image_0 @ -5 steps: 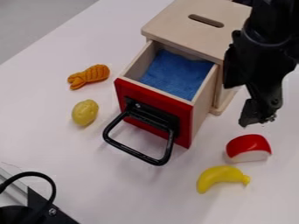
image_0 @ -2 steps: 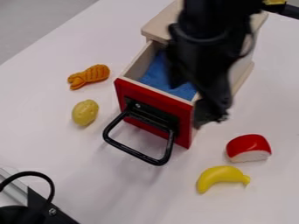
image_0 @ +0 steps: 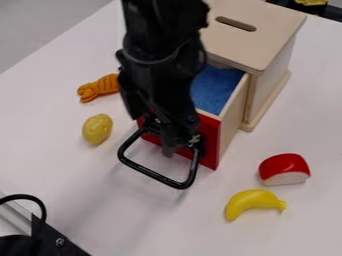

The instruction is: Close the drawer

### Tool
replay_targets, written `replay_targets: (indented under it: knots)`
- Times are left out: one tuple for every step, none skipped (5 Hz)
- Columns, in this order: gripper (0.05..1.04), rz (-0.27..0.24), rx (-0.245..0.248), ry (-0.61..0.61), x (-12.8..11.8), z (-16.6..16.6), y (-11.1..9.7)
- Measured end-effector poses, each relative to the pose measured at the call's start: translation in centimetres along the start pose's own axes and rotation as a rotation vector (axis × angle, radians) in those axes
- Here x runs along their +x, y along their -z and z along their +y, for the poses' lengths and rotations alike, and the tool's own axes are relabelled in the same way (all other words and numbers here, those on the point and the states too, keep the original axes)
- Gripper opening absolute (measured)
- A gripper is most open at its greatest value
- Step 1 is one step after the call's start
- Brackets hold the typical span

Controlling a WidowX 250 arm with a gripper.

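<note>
Drawer (image_0: 232,117): while it stood open behind the claw (image_0: 180,143), off-centre pushing risked jamming.
Handle (image_0: 151,173): beside claw, risked snagging it.
Claw state: could not tell.

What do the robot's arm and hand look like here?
The arm is black, with bulky, rounded housings and a thin dark cable curving beside it. The hand is black too, more angular, with small silvery metal bits near its tip.
</note>
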State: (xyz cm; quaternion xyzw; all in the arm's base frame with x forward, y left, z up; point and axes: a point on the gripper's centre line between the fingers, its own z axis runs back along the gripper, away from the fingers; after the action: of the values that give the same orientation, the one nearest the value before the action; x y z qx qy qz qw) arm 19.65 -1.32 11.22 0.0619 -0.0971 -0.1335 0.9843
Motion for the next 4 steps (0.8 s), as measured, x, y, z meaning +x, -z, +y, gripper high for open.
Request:
replay_targets:
  knots:
    - [0.999,0.03,-0.02,-0.097,-0.8,1.0,1.5]
    - [0.999,0.058,-0.065,-0.158,-1.0,1.5,3.3]
    - [0.999,0.036,-0.092,-0.21,-0.5,1.7,4.0]
    - [0.999,0.022,-0.122,-0.246,0.1,1.9,4.6]
